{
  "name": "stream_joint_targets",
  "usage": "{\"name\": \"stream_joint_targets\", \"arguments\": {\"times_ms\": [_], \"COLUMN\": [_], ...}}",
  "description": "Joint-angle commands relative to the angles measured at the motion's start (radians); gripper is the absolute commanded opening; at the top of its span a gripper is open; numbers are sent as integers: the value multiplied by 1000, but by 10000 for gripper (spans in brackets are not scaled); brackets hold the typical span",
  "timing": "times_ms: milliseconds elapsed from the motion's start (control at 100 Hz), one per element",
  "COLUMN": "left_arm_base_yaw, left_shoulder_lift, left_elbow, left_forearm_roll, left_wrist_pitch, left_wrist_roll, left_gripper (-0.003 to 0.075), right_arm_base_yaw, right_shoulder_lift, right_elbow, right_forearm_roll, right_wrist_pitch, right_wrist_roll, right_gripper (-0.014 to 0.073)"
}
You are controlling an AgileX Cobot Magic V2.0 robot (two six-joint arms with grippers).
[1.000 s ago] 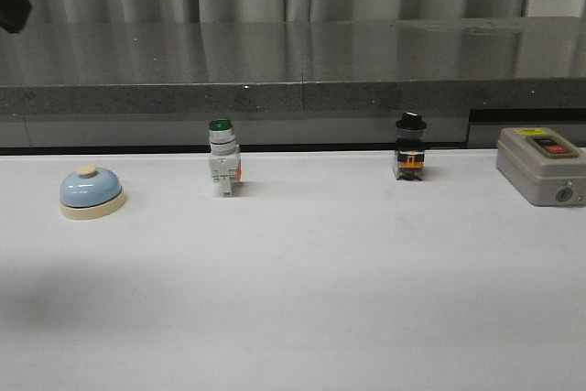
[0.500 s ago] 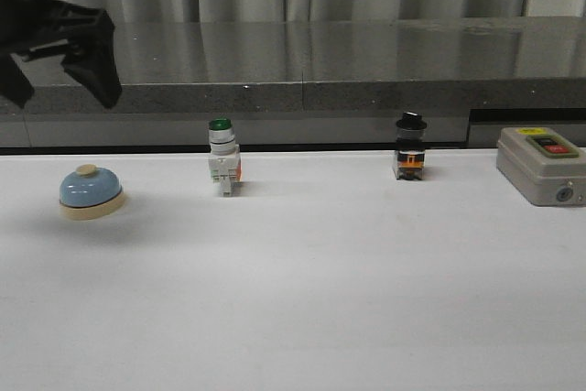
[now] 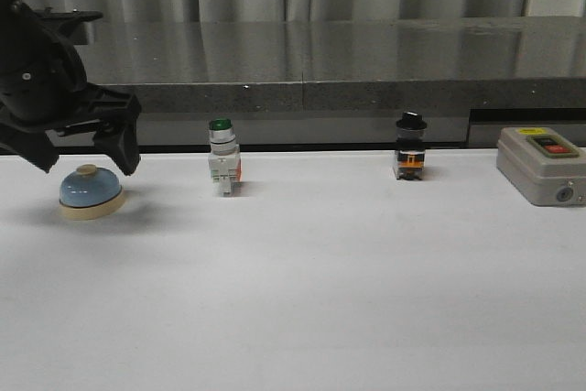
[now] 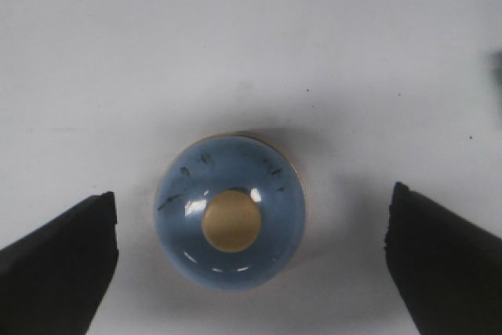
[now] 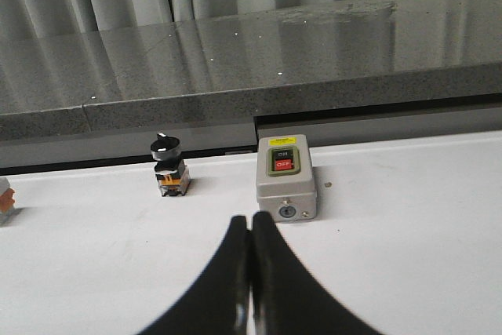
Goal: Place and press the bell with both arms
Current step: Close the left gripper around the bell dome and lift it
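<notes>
Between spread tool (image 4: 251, 264) fingers, upright bell (image 4: 230, 221).

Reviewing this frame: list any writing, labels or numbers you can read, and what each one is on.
"ON": black button on the grey switch box, barely legible.
"OFF": red button below it on the same box.
Yellow sticker on the box's far edge: print too small to read.
Bell, green-capped switch, black-knobbed switch: no writing visible.
</notes>
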Motion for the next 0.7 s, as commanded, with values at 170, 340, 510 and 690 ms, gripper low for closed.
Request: {"name": "stream_joint_targets", "arguments": {"times_ms": [170,340,510,690], "left_arm_base_yaw": [-8,-8,-8,-8], "left_shoulder_lift": [4,27,50,54], "left_elbow": [-34,-34,-34,-34], "left_forearm_roll": [-11,-11,-11,-11], "left_wrist_pitch": [-73,-80,-75,-72], "left_wrist_roll": [-2,-2,-2,-2], "left_gripper": [649,649,637,546], "right_arm_base_yaw": [-8,-8,-8,-8], "right_shoulder_lift": [-21,-21,-21,-21], "right_elbow": [-19,-19,-19,-19], "right_forearm_roll": [-10,-10,-10,-10], "right_wrist_pitch": [-86,-86,-86,-86], "right_wrist_roll": [-3,-3,-3,-3], "right_gripper": [-64,-64,-64,-64]}}
